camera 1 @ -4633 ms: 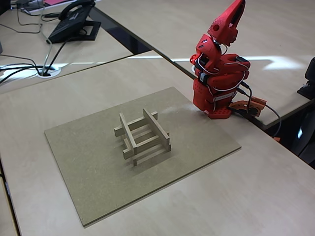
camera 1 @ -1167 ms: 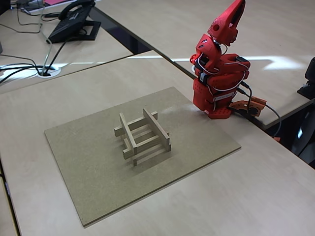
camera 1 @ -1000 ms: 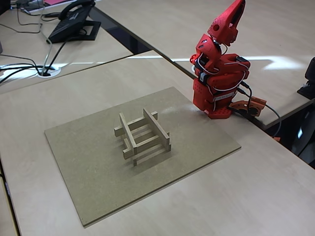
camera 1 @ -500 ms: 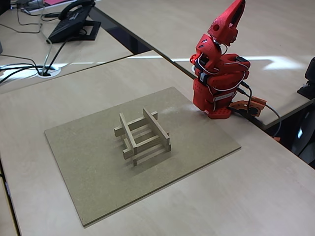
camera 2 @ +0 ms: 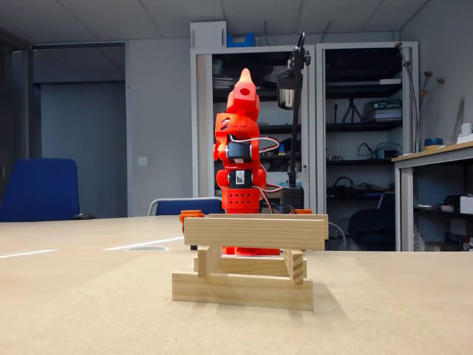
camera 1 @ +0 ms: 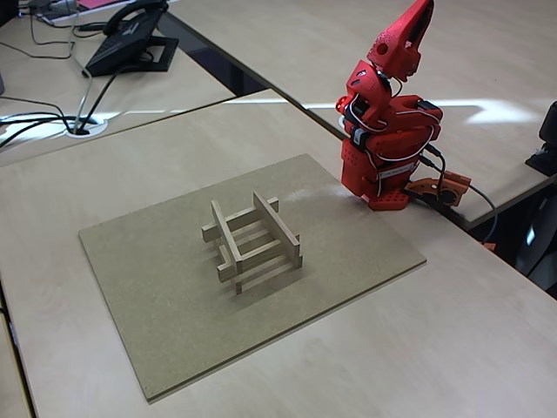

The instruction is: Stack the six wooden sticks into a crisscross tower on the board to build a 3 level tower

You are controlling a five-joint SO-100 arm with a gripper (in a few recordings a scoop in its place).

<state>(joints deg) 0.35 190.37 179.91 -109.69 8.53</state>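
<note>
Three crossed layers make the crisscross tower (camera 1: 252,241) near the middle of the board (camera 1: 157,322). Folded upright beside the board, the gripper (camera 1: 414,24) looks pressed together and empty. Any bump to the surface could shift those loose sticks.

One fixed view looks down at an angle from high off a table corner, taking in the whole board (camera 1: 174,287) with my folded arm (camera 1: 387,139) at its far right. Another sits low at table level, close to the crisscross tower (camera 2: 251,259), facing my arm (camera 2: 238,155) behind it. Both fixed views share tower, board and arm.
</note>
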